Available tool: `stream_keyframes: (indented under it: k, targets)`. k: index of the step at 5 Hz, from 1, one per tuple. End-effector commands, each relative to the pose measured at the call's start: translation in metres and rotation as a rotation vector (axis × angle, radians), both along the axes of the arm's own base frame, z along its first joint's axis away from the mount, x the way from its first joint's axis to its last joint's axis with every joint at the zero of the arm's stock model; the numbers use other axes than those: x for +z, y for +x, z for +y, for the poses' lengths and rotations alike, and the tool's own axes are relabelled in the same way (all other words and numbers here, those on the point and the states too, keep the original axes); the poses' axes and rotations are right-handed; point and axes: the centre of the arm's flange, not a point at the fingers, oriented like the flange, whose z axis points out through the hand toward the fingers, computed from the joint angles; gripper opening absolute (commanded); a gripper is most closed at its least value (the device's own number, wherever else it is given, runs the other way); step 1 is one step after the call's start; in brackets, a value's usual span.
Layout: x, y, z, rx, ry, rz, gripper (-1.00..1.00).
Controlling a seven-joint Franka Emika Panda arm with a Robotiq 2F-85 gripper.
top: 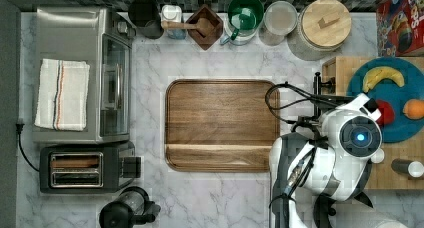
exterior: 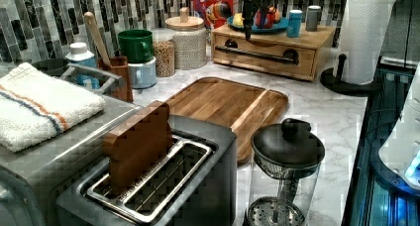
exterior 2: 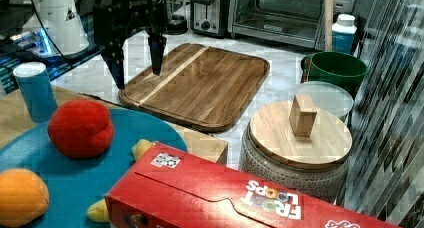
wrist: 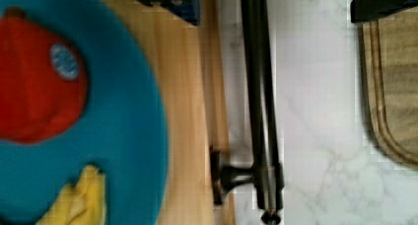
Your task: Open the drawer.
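Fingers [exterior 2: 156,53] spread wide on the black two-fingered gripper [exterior 2: 136,63], nothing held between them, and in the right view it hangs above the marble, by the near corner of the dark brown rounded wooden cutting board [exterior 2: 197,83]. Over in the left view the gripper [exterior: 247,18] hovers just above the light bamboo-wood drawer [exterior: 267,55], tips clear of the long black bar handle [exterior: 257,54] that runs across its front. The drawer sits closed, front flush with its wooden box at the back of the white marble counter [exterior: 327,112], between the ribbed ceramic jar with a wooden lid [exterior: 187,40] and the paper towel roll on a black stand [exterior: 364,35].

From the wrist view, the handle [wrist: 261,101] runs straight along the drawer's front edge, one post [wrist: 231,175] joining it to the wood, the marble [wrist: 315,111] just beyond.

On top of the box, a round teal plate [top: 385,118] carries a yellow banana [top: 383,77], a red plush fruit [top: 386,112] and an orange [top: 414,108]. From the top view the white robot arm [top: 345,143] reaches over the box's edge. A red cereal box [exterior 2: 220,193] fills the right view's foreground, with a blue cylindrical shaker [exterior 2: 34,90] standing beside the plate.
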Motion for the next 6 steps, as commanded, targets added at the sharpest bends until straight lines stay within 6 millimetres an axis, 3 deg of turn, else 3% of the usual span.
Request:
stream_keyframes:
  k: [1,4,6]
  targets:
    - [-0.039,0.009,0.021,0.051,0.029,-0.070,1.00]
    - [-0.067,0.009,0.021,0.038,0.018,-0.099,1.00]
    - [-0.056,0.020,0.037,0.077,0.057,-0.071,1.00]
